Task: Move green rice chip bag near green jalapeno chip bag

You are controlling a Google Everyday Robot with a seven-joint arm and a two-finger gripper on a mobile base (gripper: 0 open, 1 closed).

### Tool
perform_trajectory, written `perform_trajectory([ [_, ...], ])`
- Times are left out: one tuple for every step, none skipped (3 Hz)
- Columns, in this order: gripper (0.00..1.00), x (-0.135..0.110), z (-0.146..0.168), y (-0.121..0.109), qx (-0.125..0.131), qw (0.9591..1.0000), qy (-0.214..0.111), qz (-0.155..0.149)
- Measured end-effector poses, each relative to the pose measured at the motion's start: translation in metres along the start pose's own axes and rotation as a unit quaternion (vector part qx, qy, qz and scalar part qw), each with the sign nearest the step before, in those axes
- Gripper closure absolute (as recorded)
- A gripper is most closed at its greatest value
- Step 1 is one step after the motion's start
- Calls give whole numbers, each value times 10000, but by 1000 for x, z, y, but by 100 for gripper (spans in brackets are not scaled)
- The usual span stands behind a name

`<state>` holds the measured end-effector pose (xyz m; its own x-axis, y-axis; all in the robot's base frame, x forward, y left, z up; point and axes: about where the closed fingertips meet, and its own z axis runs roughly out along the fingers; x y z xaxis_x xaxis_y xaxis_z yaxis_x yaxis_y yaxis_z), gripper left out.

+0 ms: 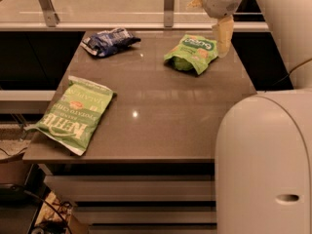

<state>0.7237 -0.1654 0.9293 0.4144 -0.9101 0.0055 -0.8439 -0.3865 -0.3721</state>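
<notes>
The green rice chip bag [191,53], small and bright green with white lettering, lies at the far right of the table [156,101]. The green jalapeno chip bag [72,114], large and light green with white "Kettle" lettering, lies flat at the near left corner. My gripper [210,19] hangs above the far right edge, just over and to the right of the rice chip bag. It is open and empty: one tan finger [224,35] points down beside the bag, the other [194,3] sticks out to the upper left.
A dark blue bag [109,41] lies at the far left of the table. A glass rail with metal posts [169,5] runs along the far edge. My white arm and base [263,155] fill the right side. Shelves and cables sit under the table.
</notes>
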Motion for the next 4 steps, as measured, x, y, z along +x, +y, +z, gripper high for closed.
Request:
perform_trajectory([
  [0, -8, 13, -4, -141, 9997, -54, -192],
  [0, -13, 27, -3, -259, 9991, -147, -311],
  [0, -18, 44, -1, -386, 9980, -295, -397],
  [0, -22, 63, -3, -466, 9967, -464, -485],
])
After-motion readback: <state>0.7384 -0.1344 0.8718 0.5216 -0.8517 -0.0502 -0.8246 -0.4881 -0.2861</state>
